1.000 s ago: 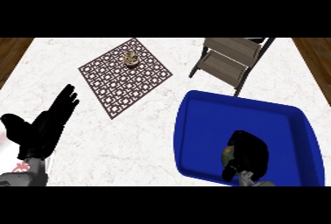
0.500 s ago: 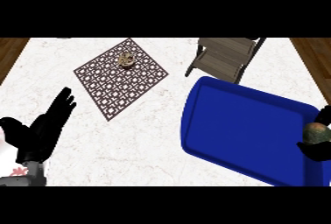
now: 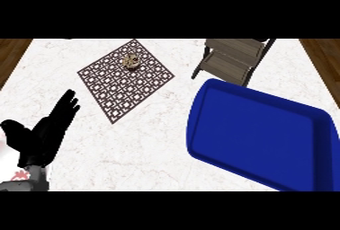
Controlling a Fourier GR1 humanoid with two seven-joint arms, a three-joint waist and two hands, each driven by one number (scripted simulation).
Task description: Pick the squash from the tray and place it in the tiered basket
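The blue tray [image 3: 259, 134] lies on the counter at the right with nothing showing on it. The tiered basket [image 3: 232, 60], grey-brown slats on a dark frame, stands just beyond the tray at the back right. No squash is visible anywhere in the head view. My left hand [image 3: 43, 132] rests open at the lower left, fingers up. My right hand is out of the picture.
A brown patterned mat [image 3: 126, 78] lies on the white marble counter at the back centre, with a small cupcake [image 3: 131, 60] near its far corner. Wooden floor shows past the counter's left and right edges.
My right hand, curled round the squash over the tray, moved to the right edge and then left the view, squash with it. The tray has shifted slightly in view.
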